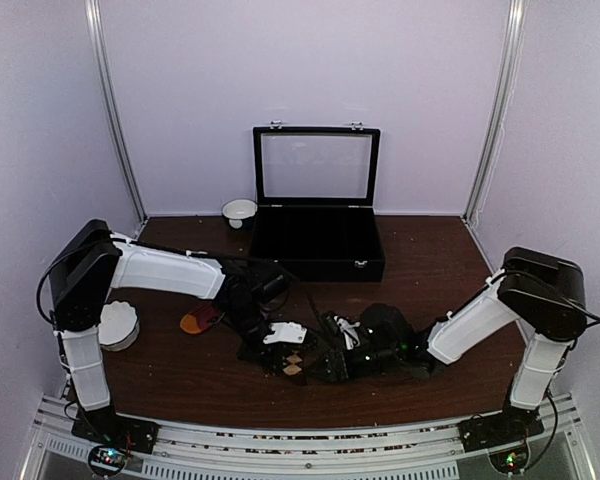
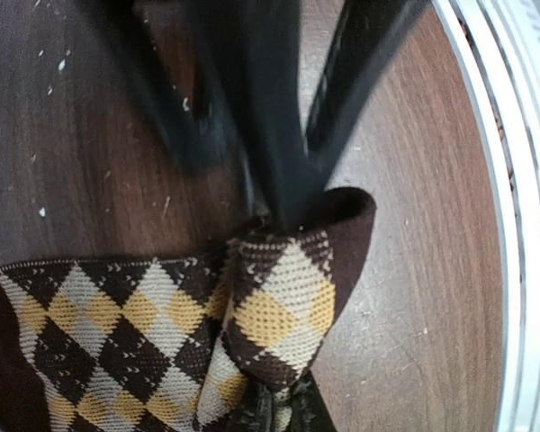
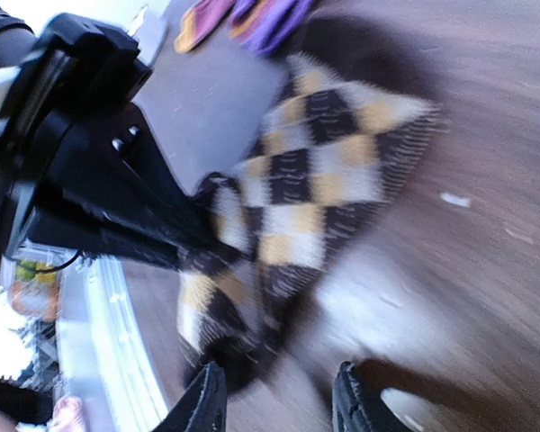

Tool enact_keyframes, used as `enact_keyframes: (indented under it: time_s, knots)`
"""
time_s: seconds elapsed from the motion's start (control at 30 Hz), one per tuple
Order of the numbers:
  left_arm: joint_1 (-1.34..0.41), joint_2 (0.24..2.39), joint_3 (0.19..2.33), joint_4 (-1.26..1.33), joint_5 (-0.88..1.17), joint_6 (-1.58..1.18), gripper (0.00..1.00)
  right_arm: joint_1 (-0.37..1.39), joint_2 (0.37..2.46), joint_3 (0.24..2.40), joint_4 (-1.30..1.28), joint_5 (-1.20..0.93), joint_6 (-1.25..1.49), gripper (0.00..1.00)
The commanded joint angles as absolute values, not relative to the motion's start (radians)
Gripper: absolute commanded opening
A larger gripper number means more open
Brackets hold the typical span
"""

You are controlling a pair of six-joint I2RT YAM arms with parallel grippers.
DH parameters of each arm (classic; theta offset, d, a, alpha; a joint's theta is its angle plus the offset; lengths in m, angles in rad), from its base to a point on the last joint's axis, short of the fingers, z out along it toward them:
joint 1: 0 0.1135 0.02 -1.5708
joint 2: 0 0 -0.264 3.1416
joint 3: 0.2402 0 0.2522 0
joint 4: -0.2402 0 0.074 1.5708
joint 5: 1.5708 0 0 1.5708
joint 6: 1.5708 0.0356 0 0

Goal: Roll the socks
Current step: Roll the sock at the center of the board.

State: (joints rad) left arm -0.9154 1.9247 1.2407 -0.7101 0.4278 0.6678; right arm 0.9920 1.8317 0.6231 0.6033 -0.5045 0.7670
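Note:
The dark brown argyle sock (image 1: 293, 364) lies near the table's front edge, between both grippers. In the left wrist view its end is folded over into a small loop (image 2: 279, 306). My left gripper (image 2: 283, 409) is shut on this folded argyle fabric. My right gripper (image 3: 279, 405) is open, its fingertips (image 3: 207, 400) just short of the sock's near corner (image 3: 225, 315), with nothing between them. The magenta-red sock with the orange toe (image 1: 201, 320) lies apart to the left, and it also shows at the top of the right wrist view as the magenta-red sock (image 3: 238, 16).
A black case (image 1: 317, 250) with its glass lid up stands at the back centre, a small white bowl (image 1: 239, 210) beside it. A white round dish (image 1: 118, 323) sits at the left. The table's metal front rail (image 2: 513, 225) runs close to the sock.

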Motion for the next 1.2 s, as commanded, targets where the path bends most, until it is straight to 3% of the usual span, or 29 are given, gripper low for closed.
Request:
enact_keyframes:
  time_s: [0.0, 0.13, 0.17, 0.2, 0.23, 0.4, 0.57, 0.67, 0.87, 1.0, 1.17]
  knots:
    - [-0.867, 1.999, 1.283, -0.852, 0.484, 0.614, 0.0, 0.985, 1.775, 0.473, 0.482, -0.255, 0.732, 0.41]
    - [-0.816, 2.041, 1.325, -0.897, 0.559, 0.601, 0.0, 1.034, 1.658, 0.411, 0.535, -0.136, 0.626, 0.44]
    - [-0.806, 2.05, 1.333, -0.907, 0.576, 0.597, 0.0, 1.086, 1.61, 0.42, 0.48, -0.045, 0.541, 0.57]
    - [-0.795, 2.061, 1.342, -0.913, 0.596, 0.59, 0.0, 1.16, 1.567, 0.45, 0.38, 0.086, 0.465, 0.96]
    - [-0.783, 2.073, 1.351, -0.923, 0.617, 0.585, 0.0, 1.209, 1.534, 0.476, 0.322, 0.205, 0.421, 1.0]
    - [-0.743, 2.159, 1.409, -0.994, 0.7, 0.581, 0.0, 1.227, 1.403, 0.465, 0.31, 0.345, 0.368, 1.0]
    - [-0.736, 2.198, 1.437, -1.018, 0.725, 0.58, 0.0, 1.219, 1.405, 0.488, 0.193, 0.518, 0.556, 1.0]
    - [-0.734, 2.213, 1.448, -1.034, 0.735, 0.583, 0.0, 1.234, 1.433, 0.424, 0.463, 0.343, 0.347, 1.0]
    - [-0.732, 2.237, 1.47, -1.08, 0.764, 0.614, 0.0, 1.277, 1.549, 0.432, 0.706, 0.111, -0.043, 0.81]
    - [-0.731, 2.255, 1.485, -1.114, 0.781, 0.643, 0.01, 1.257, 1.644, 0.536, 0.657, -0.065, -0.172, 0.65]
    - [-0.73, 2.267, 1.497, -1.148, 0.797, 0.672, 0.01, 1.233, 1.754, 0.655, 0.619, -0.129, -0.26, 0.58]
